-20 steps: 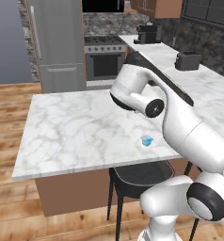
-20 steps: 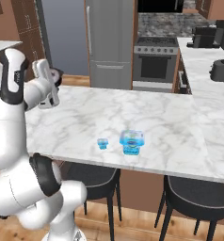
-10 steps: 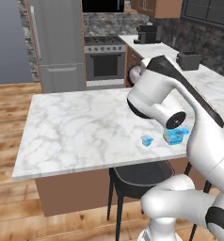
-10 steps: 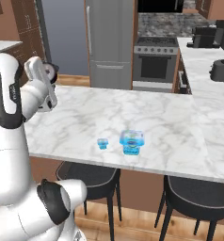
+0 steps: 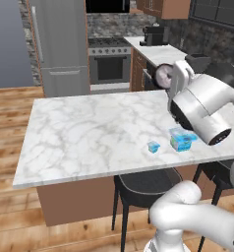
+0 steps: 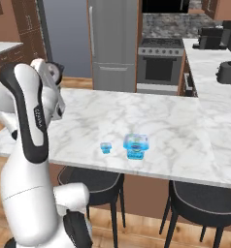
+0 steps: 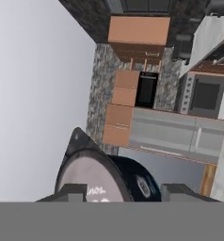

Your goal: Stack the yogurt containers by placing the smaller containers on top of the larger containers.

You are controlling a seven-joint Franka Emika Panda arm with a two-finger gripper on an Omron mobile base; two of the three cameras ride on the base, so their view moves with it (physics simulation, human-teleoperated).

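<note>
My gripper (image 5: 169, 78) is raised high above the island's near side, shut on the dark round cup (image 5: 161, 76) with the pale pinkish top. In the hand view the cup (image 7: 104, 179) sits between the two fingertips (image 7: 69, 192); from the right base it shows at the upper left, cup (image 6: 52, 72) in the gripper (image 6: 47, 71). The larger light-blue tub (image 5: 182, 139) (image 6: 136, 145) stands near the counter's front edge. Just left of it, apart from it, stands the tiny light-blue cup (image 5: 153, 146) (image 6: 106, 147).
The white marble island (image 5: 89, 133) has black stools (image 5: 143, 184) tucked under its front edge. A steel fridge (image 5: 62, 44) and an oven (image 5: 109, 69) stand behind. A toaster (image 6: 229, 72) and a coffee machine (image 6: 212, 38) sit on the right counter.
The arm has swung to the right in the left base view, and the big tub shows now. The hand with the dark cup has moved right at about the same height.
</note>
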